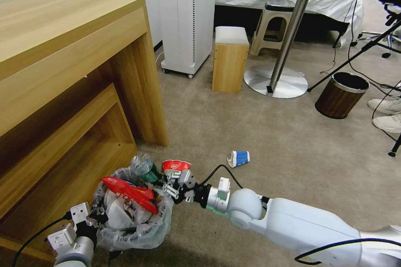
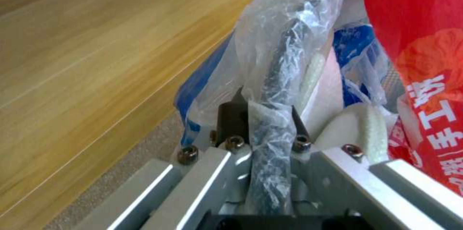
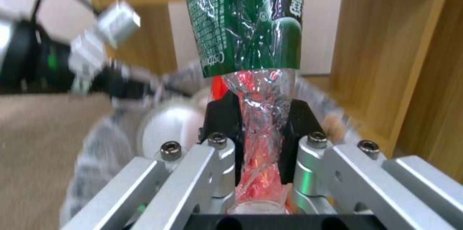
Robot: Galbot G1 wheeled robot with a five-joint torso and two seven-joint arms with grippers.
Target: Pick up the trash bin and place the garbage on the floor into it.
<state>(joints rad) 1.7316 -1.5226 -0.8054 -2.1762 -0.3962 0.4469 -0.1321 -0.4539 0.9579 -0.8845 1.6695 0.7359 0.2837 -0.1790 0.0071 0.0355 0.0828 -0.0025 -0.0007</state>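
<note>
Right claw [image 3: 260, 132] clamps the green-labelled bottle [image 3: 246, 24] over the bin [image 1: 129, 217]; left claw [image 2: 265, 121] pinches its bag-lined rim. Label lettering unreadable.

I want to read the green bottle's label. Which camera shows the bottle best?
The right wrist view: the green-labelled bottle is close, its label print visible, with the right gripper shut on it. The head view shows the bottle small, above the trash bin.
</note>
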